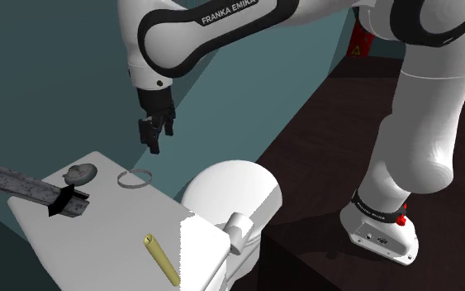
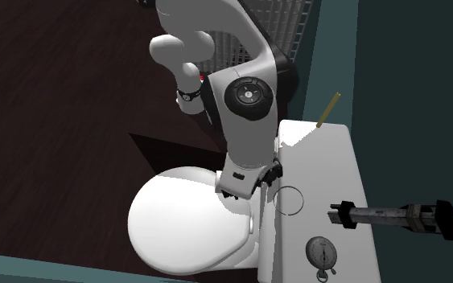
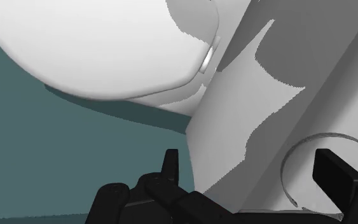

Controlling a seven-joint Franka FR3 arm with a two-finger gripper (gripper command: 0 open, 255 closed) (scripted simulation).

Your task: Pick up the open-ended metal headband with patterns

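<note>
Currently the gripper [image 1: 155, 142] is kept released, its two black fingers spread apart with nothing clasped between them. The headband [image 3: 327, 134] is laid flat on the white toilet tank lid [image 1: 98, 227], beneath the claw and apart from it; in the wrist view one finger is seen over its loop. It is shown as a thin, nearly round hoop, so no long axis is marked, and the way its open end points cannot be told.
</note>
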